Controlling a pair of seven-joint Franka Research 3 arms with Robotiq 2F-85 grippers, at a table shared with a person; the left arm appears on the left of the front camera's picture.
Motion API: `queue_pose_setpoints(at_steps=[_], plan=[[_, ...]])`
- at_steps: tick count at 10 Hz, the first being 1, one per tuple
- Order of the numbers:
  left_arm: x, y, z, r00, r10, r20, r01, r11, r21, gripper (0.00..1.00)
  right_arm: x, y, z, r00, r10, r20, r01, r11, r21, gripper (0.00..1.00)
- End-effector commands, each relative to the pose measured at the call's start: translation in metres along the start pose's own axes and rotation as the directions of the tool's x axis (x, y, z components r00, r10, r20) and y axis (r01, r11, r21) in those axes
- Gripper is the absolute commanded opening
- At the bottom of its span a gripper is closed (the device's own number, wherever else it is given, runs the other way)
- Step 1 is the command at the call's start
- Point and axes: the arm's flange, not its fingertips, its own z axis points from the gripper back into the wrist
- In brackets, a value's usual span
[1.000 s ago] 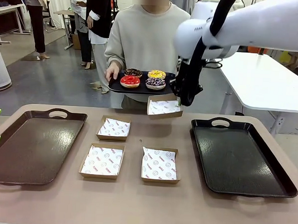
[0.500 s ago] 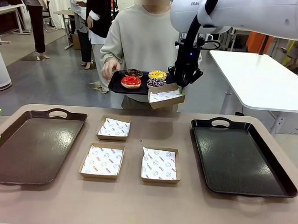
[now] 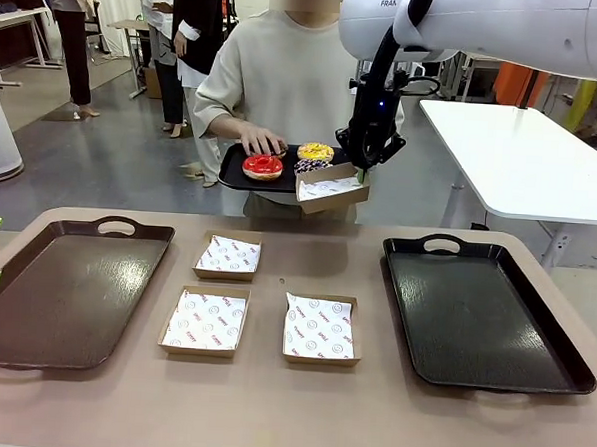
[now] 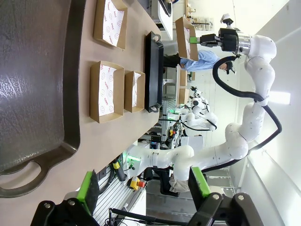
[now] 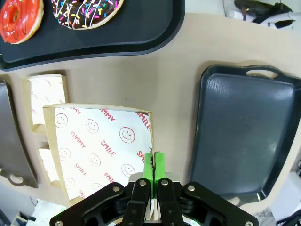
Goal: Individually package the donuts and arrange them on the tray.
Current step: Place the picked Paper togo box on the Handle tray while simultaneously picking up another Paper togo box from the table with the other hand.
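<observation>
Donuts [image 3: 263,165] lie seemingly just behind the "YUMMY SMILE" box [image 5: 94,141] pinched in the right gripper [image 5: 154,162]; left gripper [image 4: 143,183] stands open.

Glossy-iced red donut [image 3: 262,165]; matt cardboard box [image 3: 335,201], paper-lined; dark tray [image 3: 484,313] with pebbled sheen.

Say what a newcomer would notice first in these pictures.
The right gripper holds a paper-lined box in the air beside a person's small tray of donuts at the far side. The person's hand is on one of them. Three more boxes lie on the table between two big trays.
</observation>
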Motion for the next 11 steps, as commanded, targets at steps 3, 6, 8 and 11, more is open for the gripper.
queue_pose_setpoints(at_steps=[3,6,8,11], plan=[[-0.0009,-0.0014,0.0011,1.0,0.01,0.002,-0.01,1.0,-0.001,1.0,-0.0076,-0.003,-0.0042,1.0,-0.002,0.009,0.002,1.0,0.002,0.0],[-0.0009,-0.0014,0.0011,1.0,0.01,0.002,-0.01,1.0,-0.001,1.0,-0.0076,-0.003,-0.0042,1.0,-0.002,0.009,0.002,1.0,0.002,0.0],[-0.0009,-0.0014,0.0011,1.0,0.01,0.002,-0.01,1.0,-0.001,1.0,-0.0076,-0.003,-0.0042,1.0,-0.002,0.009,0.002,1.0,0.002,0.0],[-0.0009,-0.0014,0.0011,1.0,0.01,0.002,-0.01,1.0,-0.001,1.0,-0.0076,-0.003,-0.0042,1.0,-0.002,0.009,0.002,1.0,0.002,0.0]])
